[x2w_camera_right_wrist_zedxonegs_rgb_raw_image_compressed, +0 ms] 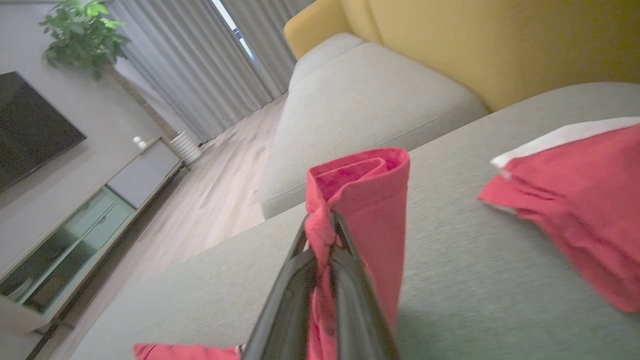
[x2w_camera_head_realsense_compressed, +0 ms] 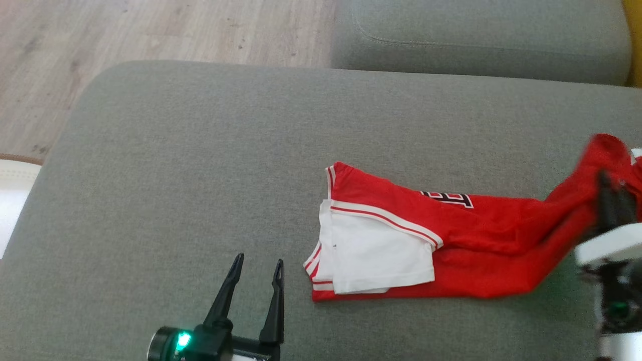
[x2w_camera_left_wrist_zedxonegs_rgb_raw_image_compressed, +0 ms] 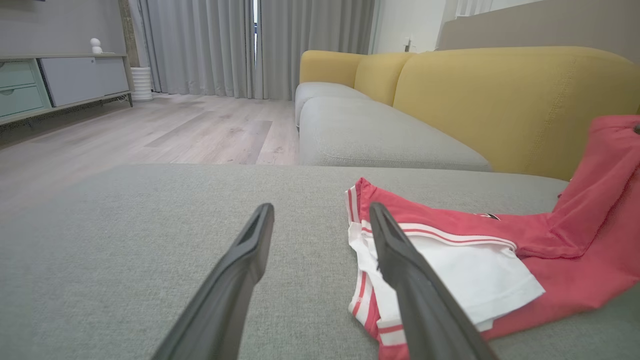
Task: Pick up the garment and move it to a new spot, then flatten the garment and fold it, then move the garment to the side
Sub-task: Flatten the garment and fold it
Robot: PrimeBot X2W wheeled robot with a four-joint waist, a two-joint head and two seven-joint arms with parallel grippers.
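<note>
Right wrist view: right tool (x2w_camera_right_wrist_zedxonegs_rgb_raw_image_compressed: 320, 227) pinching garment (x2w_camera_right_wrist_zedxonegs_rgb_raw_image_compressed: 372, 195)

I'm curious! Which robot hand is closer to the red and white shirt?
Right. The right gripper is shut on the lifted end of the red and white shirt; the left gripper hangs open beside its striped edge, apart.

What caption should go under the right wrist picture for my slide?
Right gripper shut on a fold of the red garment above the grey sofa cushion.
</note>
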